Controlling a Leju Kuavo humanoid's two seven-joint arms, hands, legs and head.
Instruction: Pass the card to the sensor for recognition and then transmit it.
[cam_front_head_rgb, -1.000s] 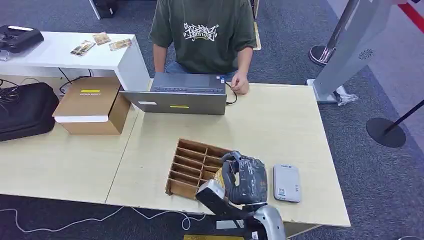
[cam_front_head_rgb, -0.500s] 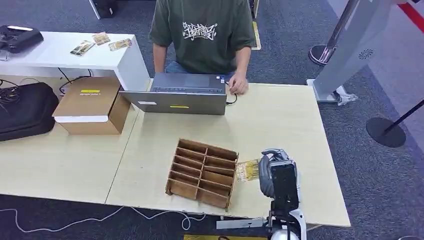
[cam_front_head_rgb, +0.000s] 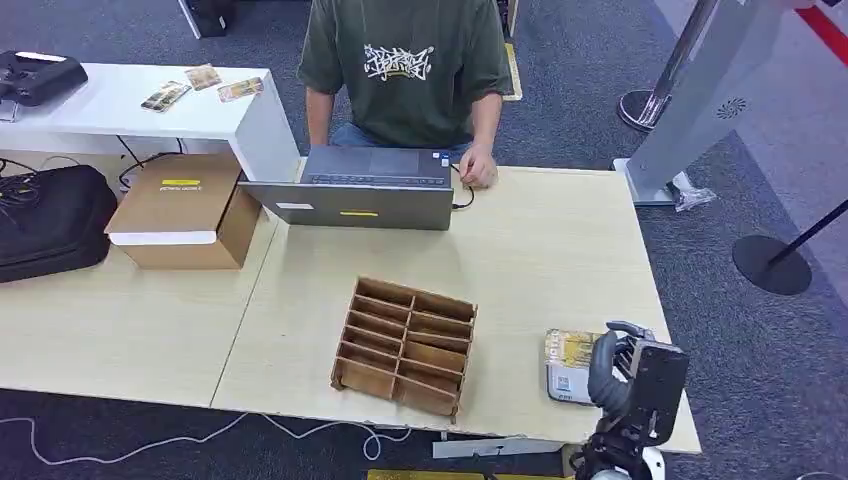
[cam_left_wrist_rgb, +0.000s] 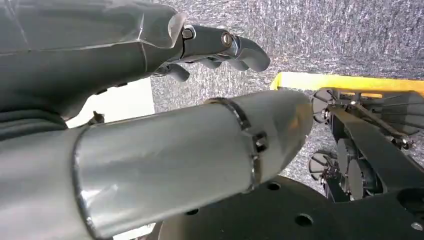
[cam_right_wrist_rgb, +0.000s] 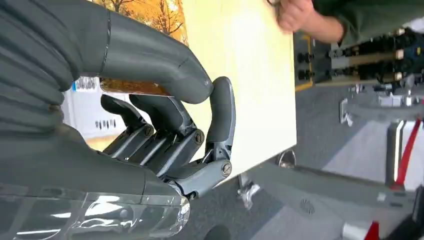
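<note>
Nearest the robot, the right hand (cam_front_head_rgb: 632, 375) hangs at the table's front right corner, thumb and fingers pinching the card (cam_front_head_rgb: 572, 350), whose autumn-leaf print also shows in the right wrist view (cam_right_wrist_rgb: 150, 20). The card lies over the grey sensor (cam_front_head_rgb: 565, 385), covering its far part; whether it touches the sensor's face cannot be told. The left hand (cam_left_wrist_rgb: 220, 47) hangs low beside the robot's body over the carpet, fingers curled together with nothing in them. To the left of the sensor stands the brown divided card holder (cam_front_head_rgb: 405, 345), then bare tabletop (cam_front_head_rgb: 540, 250), and at the far edge a laptop (cam_front_head_rgb: 365, 190) with a seated person's hand (cam_front_head_rgb: 478, 166) beside it. The likely risk: the pinch is shallow, so the card could slip or tilt off the sensor, fail to read, or drop near the table edge before being handed across.
</note>
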